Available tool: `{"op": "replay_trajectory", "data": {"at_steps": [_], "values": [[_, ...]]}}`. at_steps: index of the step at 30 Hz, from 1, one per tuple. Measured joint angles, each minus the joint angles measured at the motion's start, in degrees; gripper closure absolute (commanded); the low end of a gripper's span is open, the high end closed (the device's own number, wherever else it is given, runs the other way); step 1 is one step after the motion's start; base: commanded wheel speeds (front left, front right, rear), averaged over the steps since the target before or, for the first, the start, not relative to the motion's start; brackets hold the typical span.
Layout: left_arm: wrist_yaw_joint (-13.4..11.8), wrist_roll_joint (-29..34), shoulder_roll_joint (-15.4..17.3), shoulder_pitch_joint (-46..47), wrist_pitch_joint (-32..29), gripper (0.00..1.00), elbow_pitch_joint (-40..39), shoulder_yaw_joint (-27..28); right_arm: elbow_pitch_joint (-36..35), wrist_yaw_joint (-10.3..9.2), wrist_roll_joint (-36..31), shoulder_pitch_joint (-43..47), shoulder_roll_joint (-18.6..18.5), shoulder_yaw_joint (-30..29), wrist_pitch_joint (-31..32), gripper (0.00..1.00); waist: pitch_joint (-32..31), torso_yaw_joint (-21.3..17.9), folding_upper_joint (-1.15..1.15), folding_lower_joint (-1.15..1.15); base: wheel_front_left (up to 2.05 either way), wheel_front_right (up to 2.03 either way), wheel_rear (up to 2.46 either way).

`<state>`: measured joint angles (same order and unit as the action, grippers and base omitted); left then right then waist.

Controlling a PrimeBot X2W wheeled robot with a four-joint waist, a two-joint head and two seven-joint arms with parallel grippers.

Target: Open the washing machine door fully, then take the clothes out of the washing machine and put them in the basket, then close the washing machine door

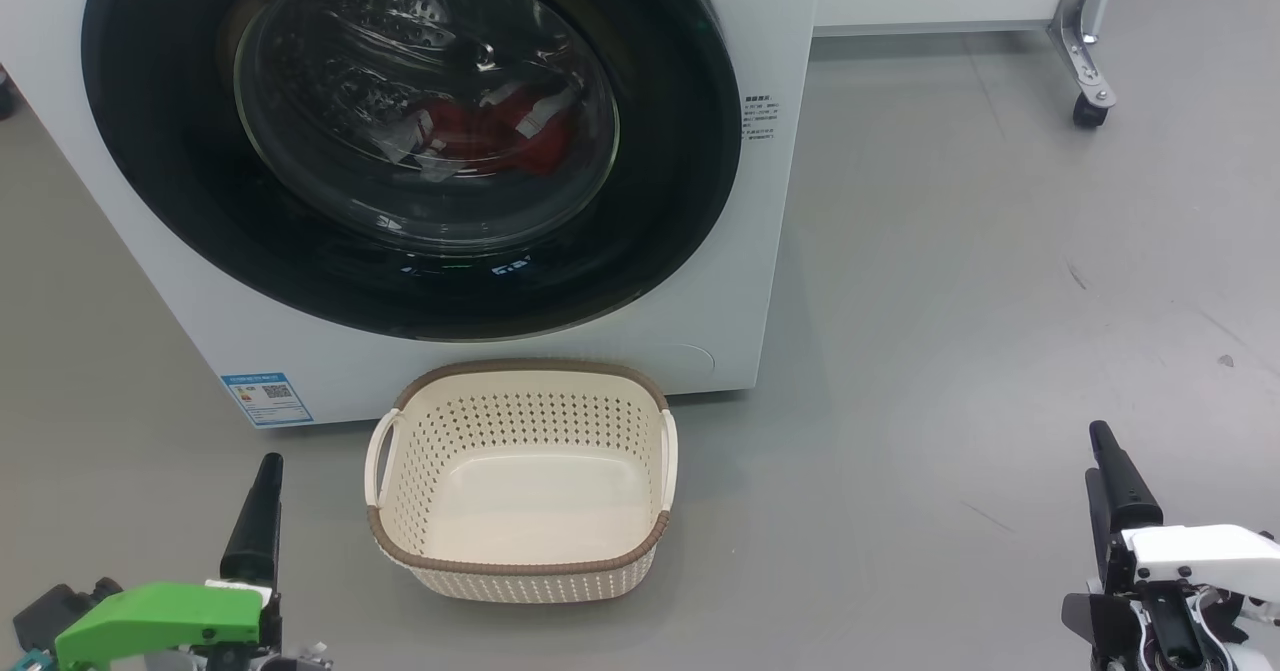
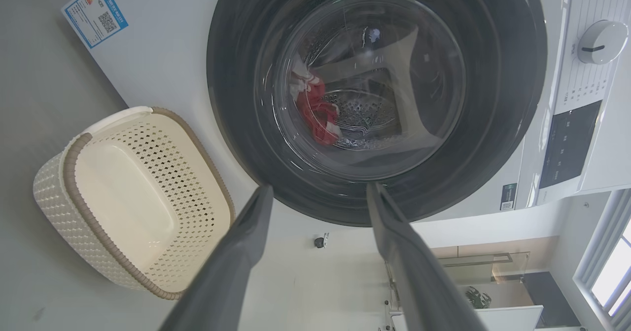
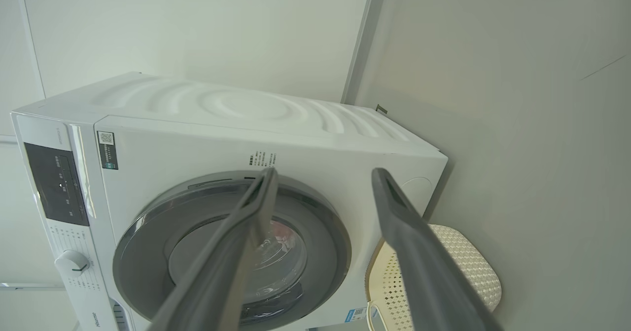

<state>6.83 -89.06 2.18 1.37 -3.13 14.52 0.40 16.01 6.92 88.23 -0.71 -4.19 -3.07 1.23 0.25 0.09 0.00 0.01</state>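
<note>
Because the big white front-loading washing machine (image 1: 770,281) has its large round glossy black door (image 1: 160,171) shut flat against its front, none of the task looks done, and opening that door looks like your first step. The machine stands on the grey floor (image 1: 950,351) ahead of you. Its door faces you squarely, up and forward of both sets of jaws.

Being round, the door has no long axis, so what counts is its edge. The right wrist view shows what may be a grip recess on the ring's right rim, near the small printed label (image 1: 760,118). If so, your right arm seems better placed, though both arms are well apart from the door.

The cream perforated plastic basket (image 1: 520,563) with the brown woven-look rim stands empty on the floor just before the machine, below the door and between your arms. Check that the door will swing clear above it.

The soft red and white clothes (image 1: 490,136) lie in the drum behind the glass. The left jaws and the right jaws both stand wide open, holding nothing. A wheeled metal leg (image 1: 1085,61) stands far right, out of the way.
</note>
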Motion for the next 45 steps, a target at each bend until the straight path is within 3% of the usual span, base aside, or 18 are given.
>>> {"op": "replay_trajectory", "data": {"at_steps": [16, 32, 45], "values": [[0.0, 11.5, 3.1, 0.5, 5.5, 0.0, -1.1, -4.6, -0.1, -0.1, -11.7, 0.0, -3.4, 3.4, -4.4, 0.0, -0.1, 0.1, 0.0, 0.0, 0.0, 0.0, 0.0], [-0.1, 24.5, 5.1, 1.0, 9.6, 0.0, 0.4, -8.6, 0.4, -2.12, -23.9, -0.5, -5.3, 7.7, -7.8, 0.0, -0.6, 0.2, 0.0, 0.0, 0.0, 0.0, 0.0], [-3.7, 38.4, 6.9, 2.0, 12.7, 0.0, 1.8, -11.4, 1.8, -5.12, -36.7, -1.2, -8.0, 11.5, -10.7, 0.0, -0.8, 0.1, 0.0, 0.0, 0.0, 0.0, 0.0]]}}
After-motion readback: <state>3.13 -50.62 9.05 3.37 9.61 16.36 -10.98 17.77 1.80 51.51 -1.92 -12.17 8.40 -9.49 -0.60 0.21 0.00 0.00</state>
